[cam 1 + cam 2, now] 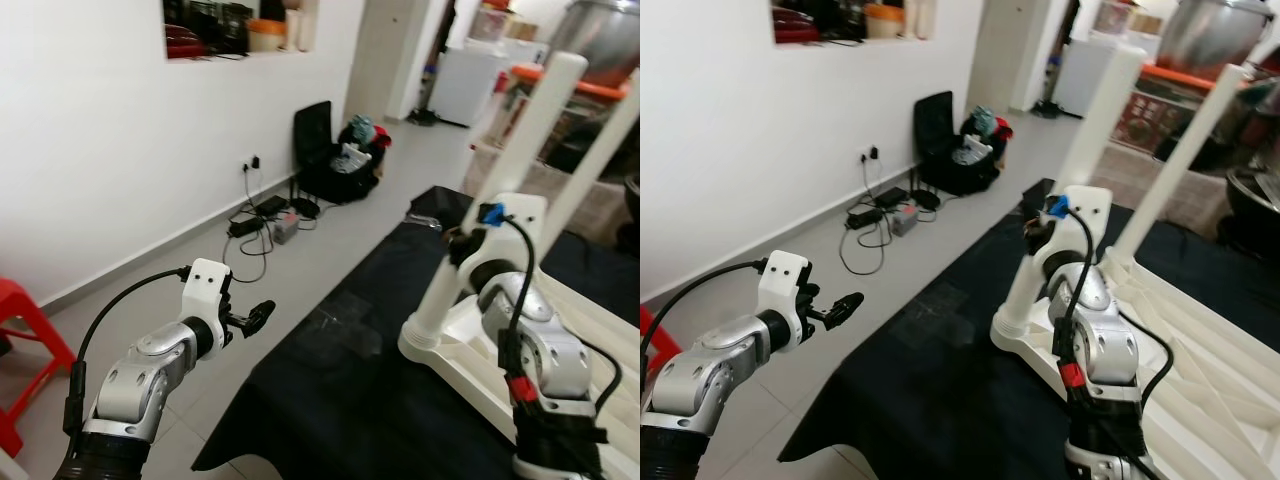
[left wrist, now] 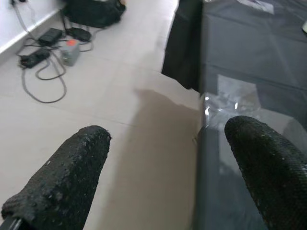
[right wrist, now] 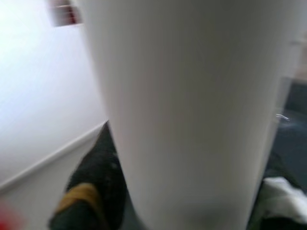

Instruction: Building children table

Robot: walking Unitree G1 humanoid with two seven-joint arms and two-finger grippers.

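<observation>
Right fingers clamp white table leg; no legible writing.

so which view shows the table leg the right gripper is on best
The right eye view: the white table leg shows whole, from its socket in the upturned tabletop to its tip, with the right gripper on it. The left eye view matches; the right wrist view gives a blurred close-up.

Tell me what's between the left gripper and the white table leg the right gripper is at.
Between the left gripper and the table leg lies a stretch of black cloth, bare apart from a clear plastic piece, in the left eye view.
</observation>
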